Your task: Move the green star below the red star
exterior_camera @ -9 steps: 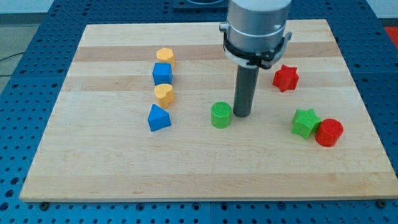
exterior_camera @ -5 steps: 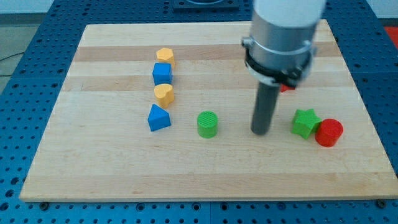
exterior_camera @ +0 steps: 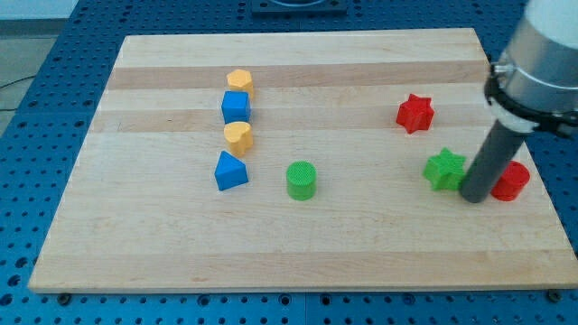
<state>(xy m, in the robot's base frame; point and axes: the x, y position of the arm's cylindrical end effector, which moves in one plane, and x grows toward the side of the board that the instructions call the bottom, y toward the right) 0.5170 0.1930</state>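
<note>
The green star lies on the board at the view's right, below and slightly right of the red star. My tip is down on the board just right of the green star, between it and the red cylinder. The rod hides the left part of the red cylinder. The rod stands close against the green star's right side.
A green cylinder stands near the board's middle. At the left, a column runs top to bottom: a yellow hexagon, a blue cube, a yellow heart-like block, a blue triangular block. The board's right edge is close.
My tip moved from beside the green cylinder rightward to between the green star and red cylinder. The green cylinder slid left. The red cylinder shifted right, away from the star.
</note>
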